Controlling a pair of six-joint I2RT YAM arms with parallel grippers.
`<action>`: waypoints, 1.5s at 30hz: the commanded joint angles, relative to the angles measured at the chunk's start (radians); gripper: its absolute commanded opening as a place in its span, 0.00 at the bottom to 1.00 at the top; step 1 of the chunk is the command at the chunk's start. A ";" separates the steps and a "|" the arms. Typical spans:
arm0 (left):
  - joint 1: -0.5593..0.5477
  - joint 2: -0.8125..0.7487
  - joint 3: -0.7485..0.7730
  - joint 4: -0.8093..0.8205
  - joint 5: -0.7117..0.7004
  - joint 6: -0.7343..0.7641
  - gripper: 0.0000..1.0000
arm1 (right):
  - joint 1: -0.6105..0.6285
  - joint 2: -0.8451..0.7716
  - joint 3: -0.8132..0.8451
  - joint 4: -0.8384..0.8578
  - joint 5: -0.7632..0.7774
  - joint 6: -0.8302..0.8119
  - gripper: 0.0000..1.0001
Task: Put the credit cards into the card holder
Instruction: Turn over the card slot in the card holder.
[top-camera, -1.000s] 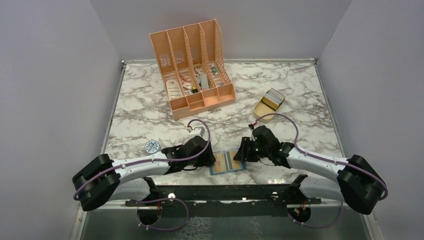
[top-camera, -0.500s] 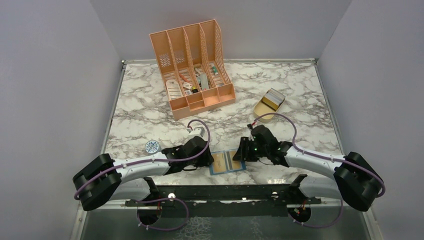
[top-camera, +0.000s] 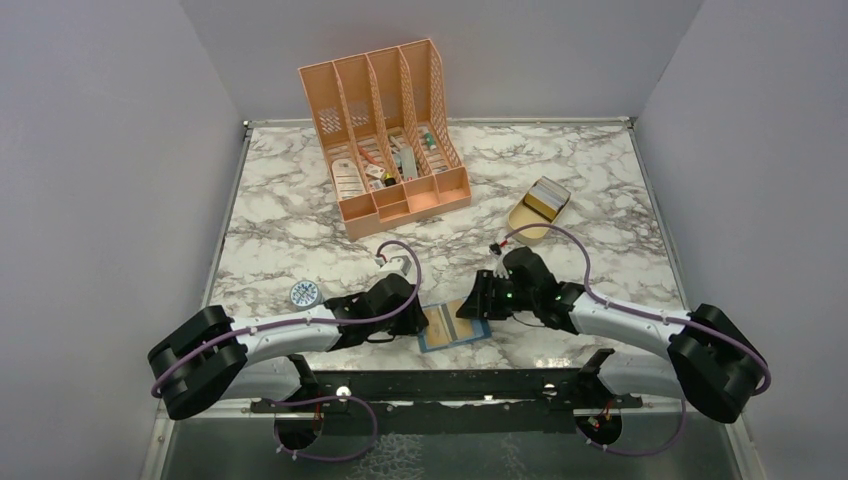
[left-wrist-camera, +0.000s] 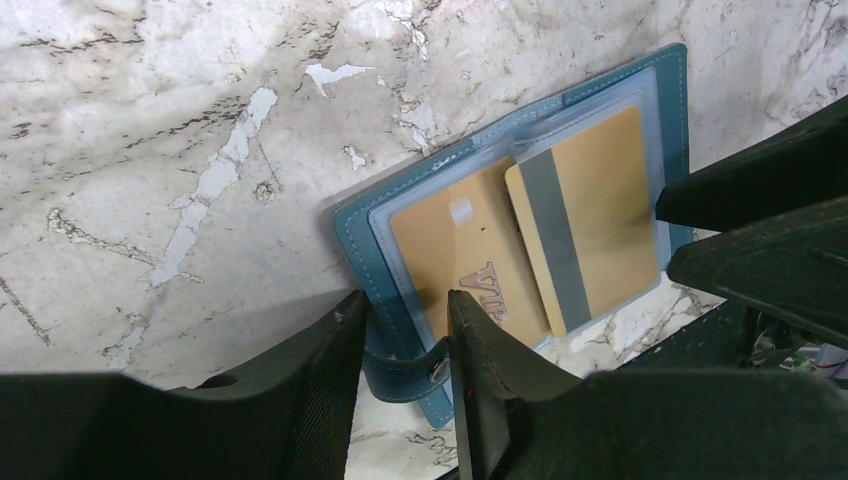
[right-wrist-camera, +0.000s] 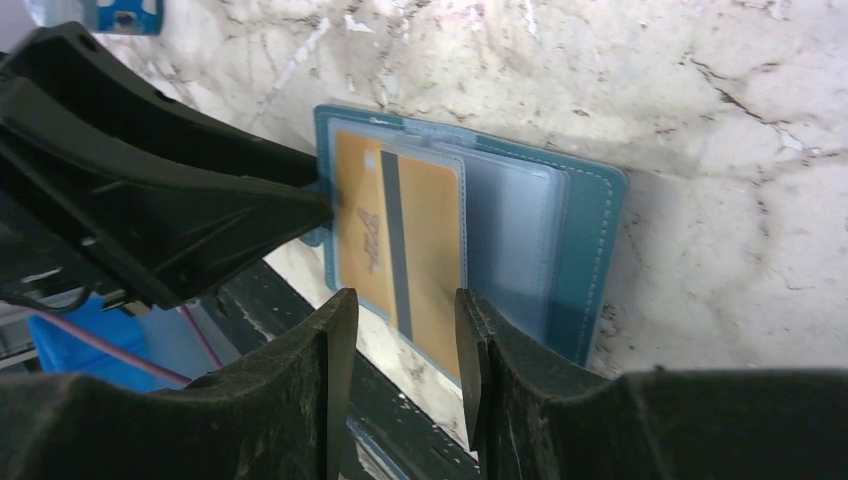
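Note:
The teal card holder (top-camera: 452, 340) (left-wrist-camera: 360, 240) (right-wrist-camera: 590, 260) lies open on the marble near the table's front edge. A gold card marked VIP (left-wrist-camera: 450, 250) (right-wrist-camera: 355, 200) sits in its clear pocket. A second gold card with a dark stripe (left-wrist-camera: 590, 220) (right-wrist-camera: 430, 240) overlaps the first. My left gripper (top-camera: 420, 320) (left-wrist-camera: 405, 310) is at the holder's left edge, part open around the snap tab (left-wrist-camera: 400, 372), which spans the gap between its fingers. At the holder's right side my right gripper (top-camera: 475, 307) (right-wrist-camera: 400, 300) is open, with the striped card's near edge below the gap.
A peach desk organizer (top-camera: 385, 135) stands at the back. A tan oval tray (top-camera: 537, 210) with a stack in it lies right of centre. A blue-white disc (top-camera: 304, 293) lies behind my left arm. The black front rail (top-camera: 440, 385) runs just below the holder.
My left jaws have narrowed around the snap tab. My right gripper has shifted a little left over the holder, its opening unchanged.

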 joint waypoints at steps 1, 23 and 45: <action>0.003 -0.004 0.008 0.007 0.018 0.000 0.39 | 0.008 -0.025 0.002 0.081 -0.049 0.028 0.42; 0.003 -0.044 0.118 -0.051 0.045 -0.029 0.35 | 0.008 -0.064 -0.035 0.131 -0.072 0.053 0.41; 0.003 -0.042 0.086 0.048 0.063 -0.053 0.12 | 0.007 -0.049 -0.022 0.127 -0.074 0.044 0.41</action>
